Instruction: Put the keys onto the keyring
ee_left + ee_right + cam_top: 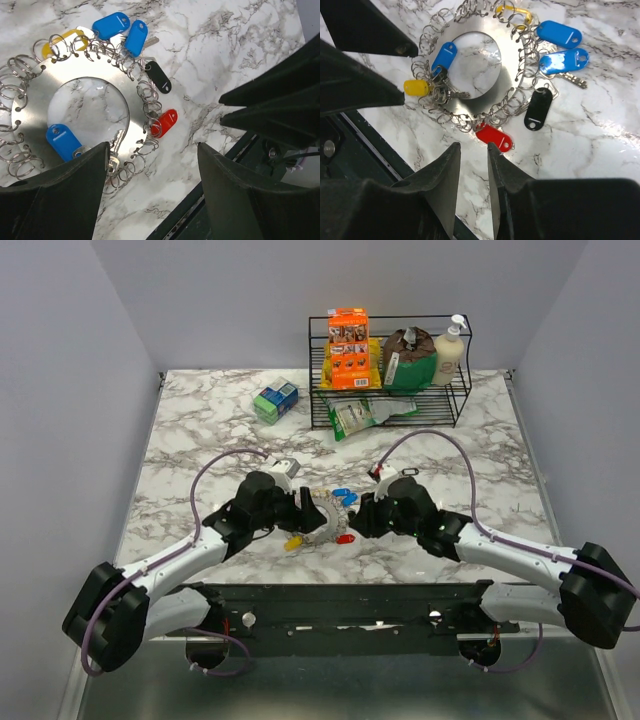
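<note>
The keyring [30, 112] is a flat silvery disc with a round hole and several small split rings along its rim; it lies on the marble between both arms [322, 518]. Keys with two blue tags [560, 34], a black tag [537, 109], a red tag [494, 137] and a yellow tag [416, 87] hang round it, and another blue tag [62, 142] lies on the disc. My left gripper [151, 147] is wide open, its left finger over the disc's near rim. My right gripper [473, 146] is narrowly open and empty, just short of the red tag.
A black wire rack [390, 380] with an orange box, a bag and a soap bottle stands at the back. A green-blue box [275, 400] lies left of it. The dark mounting rail [340, 605] runs along the near table edge.
</note>
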{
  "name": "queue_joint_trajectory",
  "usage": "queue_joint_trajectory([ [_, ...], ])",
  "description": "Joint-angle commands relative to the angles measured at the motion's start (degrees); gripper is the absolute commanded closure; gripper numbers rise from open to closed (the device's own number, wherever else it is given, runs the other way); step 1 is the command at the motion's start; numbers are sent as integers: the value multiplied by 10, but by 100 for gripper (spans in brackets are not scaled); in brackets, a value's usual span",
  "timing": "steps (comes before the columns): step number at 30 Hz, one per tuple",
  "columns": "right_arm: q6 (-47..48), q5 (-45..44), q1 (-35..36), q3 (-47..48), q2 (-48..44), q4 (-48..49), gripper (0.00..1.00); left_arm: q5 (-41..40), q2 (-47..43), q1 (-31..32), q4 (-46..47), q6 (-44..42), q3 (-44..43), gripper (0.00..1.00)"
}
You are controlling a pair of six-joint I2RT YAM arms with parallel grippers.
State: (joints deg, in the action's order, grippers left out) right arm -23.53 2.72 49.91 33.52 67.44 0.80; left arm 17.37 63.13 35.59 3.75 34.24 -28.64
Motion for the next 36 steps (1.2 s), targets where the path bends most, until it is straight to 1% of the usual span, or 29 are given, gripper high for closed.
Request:
queue_joint_trajectory([
  [1,-16,83,-32,-17,-20,32,63,25,-21,10,41,-65,24,20],
  [4,-24,113,-56,-28,-26,41,63,37,-38,17,40,-103,27,21],
  [8,-29,140,-81,-39,-28,49,63,52,-35,29,21,-146,22,25],
  [14,-32,163,-103,-42,-21,52,63,28,3,63,20,-179,10,36],
  [16,-35,171,-108,-42,-19,52,63,14,15,76,22,-184,5,38],
  [22,-36,185,-122,-42,-8,53,63,-14,88,98,9,-193,-24,45],
  [25,-37,187,-125,-45,-6,54,63,-32,116,108,10,-195,-34,50],
  [26,-38,186,-126,-47,-8,54,63,-36,124,108,12,-194,-36,55],
  [28,-41,181,-129,-52,-14,55,63,-39,130,110,17,-194,-36,57],
  [29,-40,181,-131,-52,-16,54,63,-40,133,109,18,-195,-37,60],
  [31,-39,181,-133,-53,-19,54,63,-40,138,109,15,-196,-39,61],
  [36,-40,185,-135,-55,-14,55,63,-37,147,111,6,-198,-44,61],
])
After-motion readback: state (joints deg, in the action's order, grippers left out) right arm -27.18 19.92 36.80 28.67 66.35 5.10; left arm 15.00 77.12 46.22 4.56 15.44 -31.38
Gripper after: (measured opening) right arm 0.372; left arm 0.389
